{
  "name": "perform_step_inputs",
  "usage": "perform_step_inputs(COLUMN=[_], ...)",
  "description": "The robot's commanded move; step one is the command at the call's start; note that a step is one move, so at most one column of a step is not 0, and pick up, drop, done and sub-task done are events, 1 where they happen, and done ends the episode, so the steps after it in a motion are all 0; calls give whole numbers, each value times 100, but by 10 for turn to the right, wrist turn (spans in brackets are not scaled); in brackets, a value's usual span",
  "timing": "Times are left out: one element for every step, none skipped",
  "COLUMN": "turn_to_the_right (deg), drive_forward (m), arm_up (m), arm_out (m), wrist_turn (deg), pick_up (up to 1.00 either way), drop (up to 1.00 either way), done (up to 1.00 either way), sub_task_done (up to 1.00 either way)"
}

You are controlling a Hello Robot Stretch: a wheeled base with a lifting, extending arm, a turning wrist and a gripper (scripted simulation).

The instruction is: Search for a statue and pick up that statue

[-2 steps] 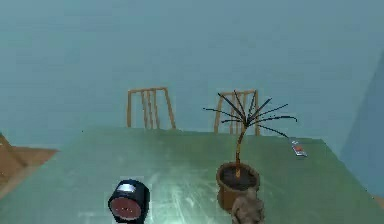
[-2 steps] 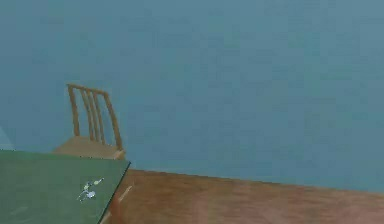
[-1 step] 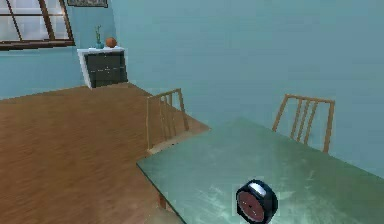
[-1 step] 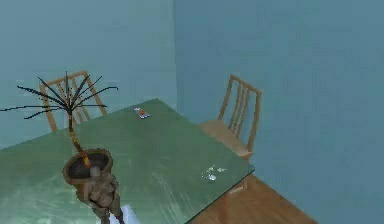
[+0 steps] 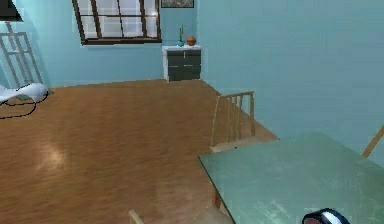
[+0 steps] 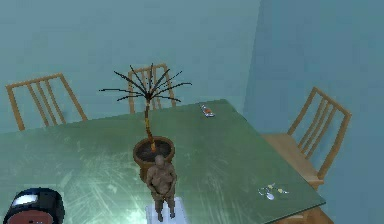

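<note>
A small brown statue (image 6: 163, 186) of a standing figure is on the green tabletop (image 6: 80, 165) near its front edge in the arm side view. Right behind the statue stands a potted plant (image 6: 152, 150) with thin dark spiky leaves. The same green table (image 5: 300, 175) fills the lower right of the forward view.
Wooden chairs (image 6: 45, 100) (image 6: 153, 78) (image 6: 315, 130) ring the table, and one chair (image 5: 235, 118) shows ahead. Small items (image 6: 207, 111) (image 6: 270, 190) lie on the table. A dark cabinet (image 5: 183, 62), a lounge chair (image 5: 20, 95) and open wood floor (image 5: 110, 140) lie ahead.
</note>
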Motion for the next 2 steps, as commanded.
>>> perform_step_inputs(turn_to_the_right=[0,0], drive_forward=[0,0], arm_up=[50,26], arm_out=[0,0], wrist_turn=[0,0], pick_up=[0,0], drop=[0,0], done=[0,0], sub_task_done=[0,0])
